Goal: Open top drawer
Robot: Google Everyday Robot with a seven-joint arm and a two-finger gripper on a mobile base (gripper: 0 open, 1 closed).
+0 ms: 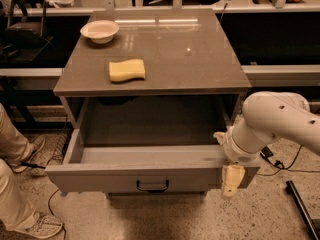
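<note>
Cream-coloured against the grey, my gripper (228,170) sits at the right end of the top drawer (100,178), down over the upper edge of its front panel. One cream part hangs down the outside face of the panel, touching it or just off it; a smaller cream bit shows on the inner side of the edge. My gripper is open, not clamped on the panel, only set across it. My white arm (275,124) comes in from the right, its thick rounded wrist just above the drawer's right corner.

The top drawer stands well out of the cabinet, its front panel nearest the camera and its grey inner walls and floor in plain sight. The small black bar handle (152,185) is at the middle of the panel, well to the left of my gripper and apart from it.

Above the drawer is the flat grey cabinet top (200,69). A yellow sponge (127,70) lies on it left of centre, and a white bowl (99,30) stands further back near the left rear corner, apart from the sponge.

At the left edge a person's legs (12,149) in light trousers and pale shoes stand on the speckled floor (190,219), beside the drawer's left corner. Dark cables (287,164) trail on the floor under my arm.
</note>
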